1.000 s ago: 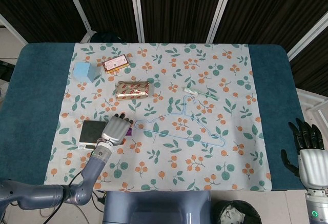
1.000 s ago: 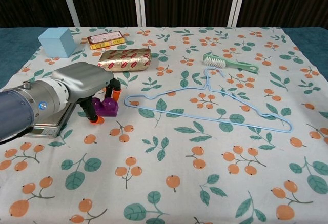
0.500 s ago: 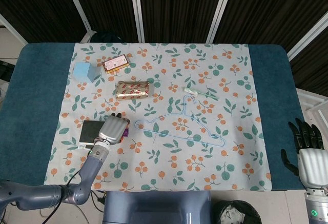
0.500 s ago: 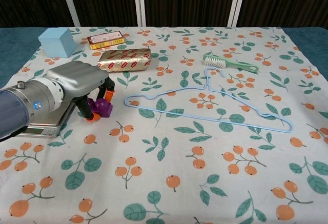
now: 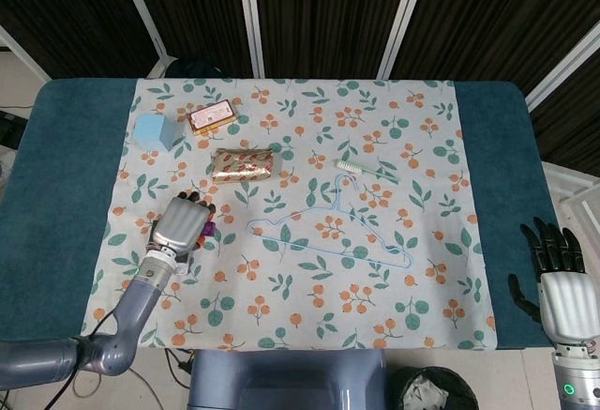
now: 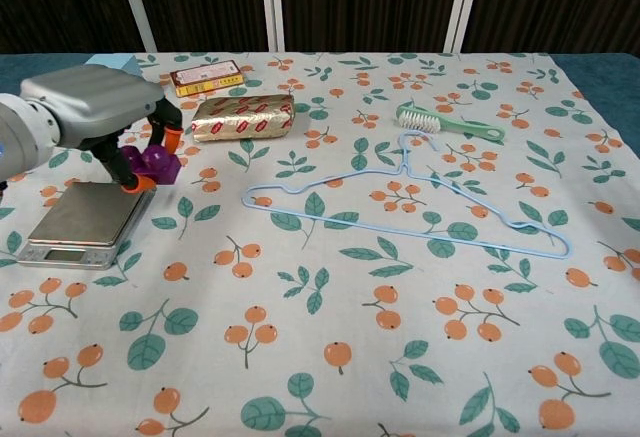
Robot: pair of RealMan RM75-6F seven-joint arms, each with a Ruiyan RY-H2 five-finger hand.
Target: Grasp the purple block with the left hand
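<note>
Since the earlier frames the left hand [image 6: 85, 107] had lifted up and to the left, taking the purple block [image 6: 158, 164] off the cloth and carrying it to a spot above the far edge of the scale [image 6: 85, 220]. The fingers [image 6: 170, 137] were curled around the block, pinching it against the thumb, so the grasp looked complete and the lift was probably to carry it onto the scale. Further back, the light blue cube [image 5: 153, 131] and the small red box [image 5: 210, 116] sat near the far left of the tabletop [image 5: 66, 185]. The gold packet [image 6: 243, 116] lay just right of the hand, then the blue hanger [image 6: 410, 195] and the green brush [image 6: 448, 123]. The right hand [image 5: 555, 279] hung off the right edge, fingers spread and holding nothing, since it had no part in the job
</note>
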